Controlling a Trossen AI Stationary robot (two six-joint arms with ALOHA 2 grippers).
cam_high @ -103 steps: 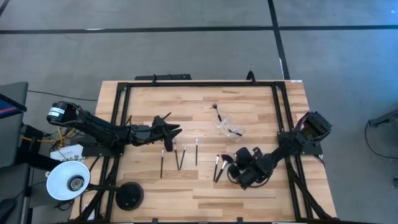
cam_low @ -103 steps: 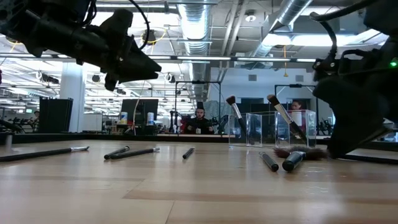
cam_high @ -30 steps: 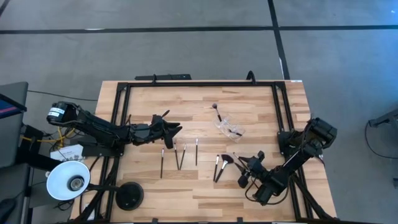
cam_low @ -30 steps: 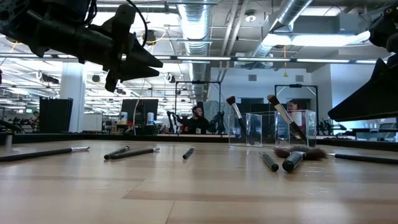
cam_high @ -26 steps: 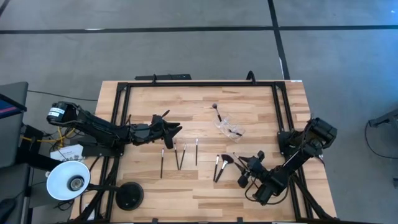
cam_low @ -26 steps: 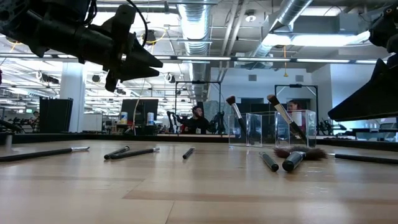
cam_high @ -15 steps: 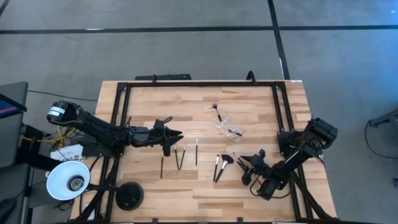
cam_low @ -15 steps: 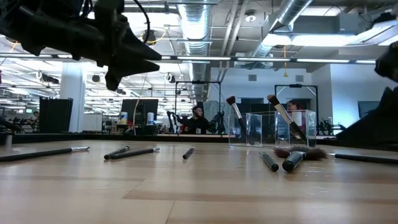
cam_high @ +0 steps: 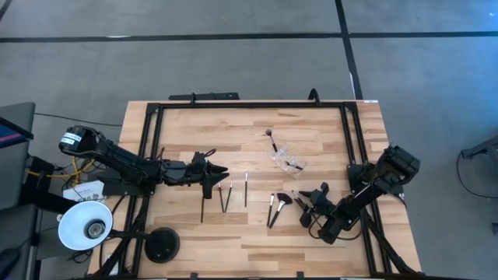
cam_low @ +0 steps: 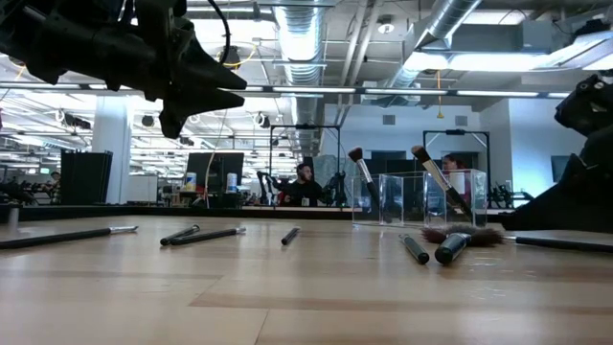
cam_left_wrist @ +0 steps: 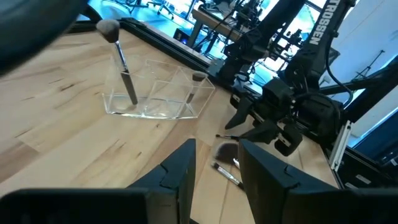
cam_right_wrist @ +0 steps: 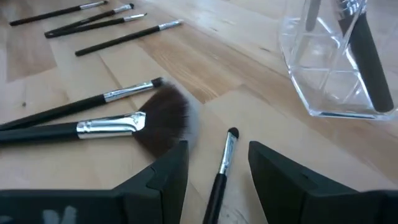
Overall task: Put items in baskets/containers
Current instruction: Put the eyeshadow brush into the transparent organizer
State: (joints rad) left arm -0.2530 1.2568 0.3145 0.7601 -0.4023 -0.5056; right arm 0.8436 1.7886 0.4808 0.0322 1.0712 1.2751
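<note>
The right tool point(cam_right_wrist: 217, 165) hangs low over the wooden surface point(cam_high: 311, 233) with its jaws moderately apart and empty, a slim brush point(cam_right_wrist: 222, 163) lying directly ahead between its fingers and the fan-headed brush point(cam_right_wrist: 112, 127) just to one side. The clear container point(cam_right_wrist: 333, 62), already holding two brushes, stands a little way beyond the tool. Across the surface the left tool point(cam_high: 215, 175) hovers above a row of four loose brushes point(cam_high: 224, 194), its jaws also parted and holding nothing.

The risks look modest but real. The slim brush lies flat, so jaws closing on it may pinch only the thin handle's edge and let it roll or skid away. Its neighbours lie close enough that a wide sweep could nudge the fan-headed brush or catch two at once. At the container, a brush carried at an angle could strike the rim or the leaning brushes and tip the light vessel over. Both arms converging on it could also crowd each other.
</note>
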